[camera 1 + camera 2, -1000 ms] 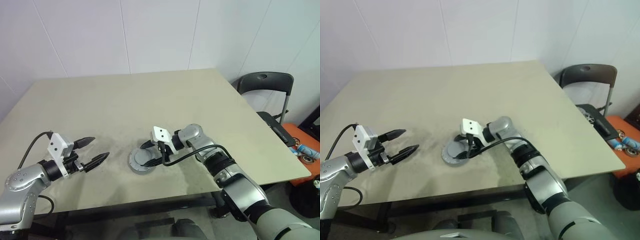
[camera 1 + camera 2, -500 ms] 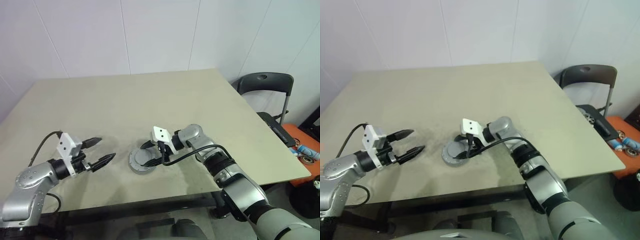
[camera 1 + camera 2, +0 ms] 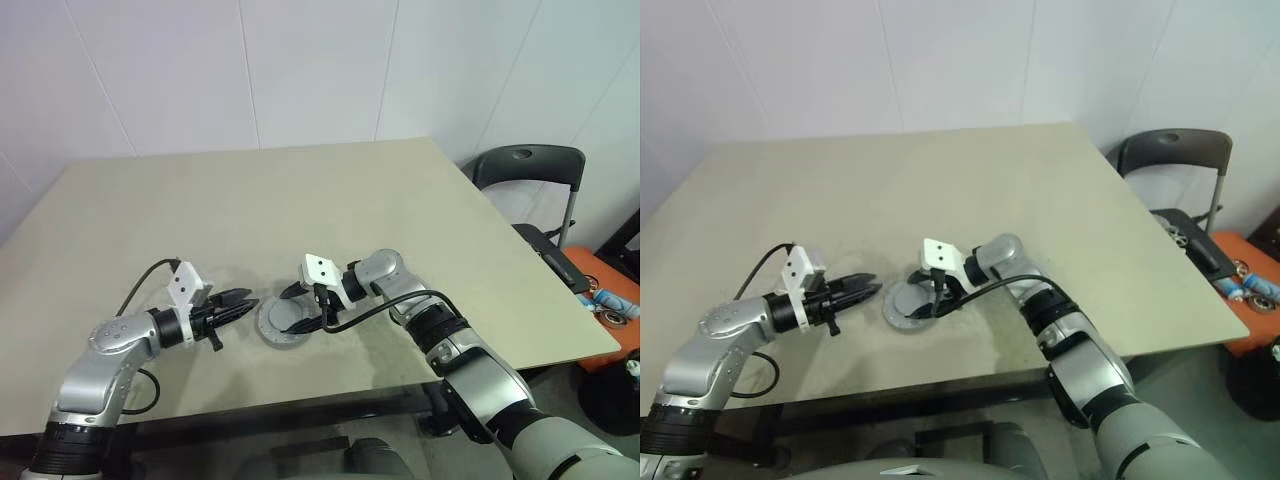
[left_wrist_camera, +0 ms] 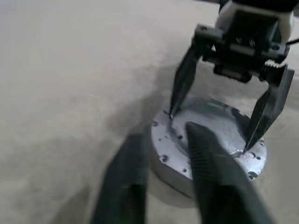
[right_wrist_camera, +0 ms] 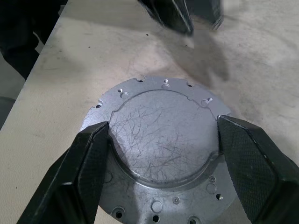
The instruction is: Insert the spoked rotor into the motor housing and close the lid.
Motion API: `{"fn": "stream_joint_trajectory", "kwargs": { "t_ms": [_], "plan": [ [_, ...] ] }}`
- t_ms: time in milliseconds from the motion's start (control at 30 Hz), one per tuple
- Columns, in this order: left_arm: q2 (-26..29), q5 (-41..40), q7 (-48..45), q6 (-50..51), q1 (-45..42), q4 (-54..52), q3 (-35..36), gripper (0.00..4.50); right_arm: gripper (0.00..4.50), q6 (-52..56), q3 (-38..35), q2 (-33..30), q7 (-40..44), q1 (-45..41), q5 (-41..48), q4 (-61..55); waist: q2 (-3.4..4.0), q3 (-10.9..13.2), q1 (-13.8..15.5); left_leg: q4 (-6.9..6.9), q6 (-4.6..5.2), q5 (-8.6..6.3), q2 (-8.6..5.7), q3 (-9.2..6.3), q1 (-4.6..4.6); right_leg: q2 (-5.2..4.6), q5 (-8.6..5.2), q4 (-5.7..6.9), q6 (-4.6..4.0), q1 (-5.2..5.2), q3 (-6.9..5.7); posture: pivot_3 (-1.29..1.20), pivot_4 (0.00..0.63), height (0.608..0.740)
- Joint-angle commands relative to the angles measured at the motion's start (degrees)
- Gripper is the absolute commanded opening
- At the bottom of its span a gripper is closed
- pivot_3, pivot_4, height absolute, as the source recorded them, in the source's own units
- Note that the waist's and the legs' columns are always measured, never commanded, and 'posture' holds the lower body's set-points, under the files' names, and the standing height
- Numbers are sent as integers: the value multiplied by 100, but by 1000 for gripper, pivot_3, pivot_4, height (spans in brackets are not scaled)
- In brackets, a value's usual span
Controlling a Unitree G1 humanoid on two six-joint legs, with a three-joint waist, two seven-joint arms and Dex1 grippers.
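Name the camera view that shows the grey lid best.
The right wrist view: the lid is seen face-on from close, scratches and screw holes plain, right tool's fingers at its raised centre. The left wrist view shows it obliquely; the eye views show it small.

Both arms: silver-grey metallic shells in rounded segments, black bands at the joints. Each wrist carries a white boxy camera block; the right one shows small dark dots on its face. Left hand point(image 3: 232, 305): two black tapered fingers. Right hand point(image 3: 303, 309): two black fingers, wedge-shaped, matte. A black cable loops from each wrist block back along the forearm.
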Motion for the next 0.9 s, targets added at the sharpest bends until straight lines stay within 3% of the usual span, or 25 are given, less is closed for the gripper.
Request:
{"fn": "stream_joint_trajectory", "kwargs": {
  "t_ms": [33, 367, 700, 833, 900],
  "plan": [
    [30, 126, -21, -16, -75, -45, -135, 0, 3281, 11, 3, -38, -23, -2, -62, 61, 0, 0, 0, 0, 0, 0, 0, 0, 0, 0, 0, 0, 0, 0, 0, 0, 0, 740],
    [200, 507, -10, 188, 117, -55, -586, 0, 3281, 2, 6, -59, -12, 19, -61, 22, 0, -2, 7, 0, 0, 0, 0, 0, 3, 0, 0, 0, 0, 2, 1, 0, 0, 740],
    [294, 486, 11, 445, 61, -71, -612, 0, 3281, 478, -111, 21, -111, -43, 44, -42, 3, 0, 7, -1, 0, 0, 0, -1, 75, 0, -2, -4, -1, 80, 1, 0, 0, 740],
    [314, 549, 57, 568, 24, -74, -667, 0, 4490, 601, -116, 13, -115, -63, 68, -83, 3, 0, 5, -1, 1, 0, 0, -1, 78, 0, -2, -6, 0, 85, 1, 0, 0, 740],
    [312, 535, 45, 624, -8, -101, -681, 0, 4490, 631, -133, 13, -133, -71, 79, -108, 3, 0, 4, -2, 1, 0, 0, -1, 77, 1, -2, -7, 0, 84, 1, 0, 0, 740]
  ]
}}
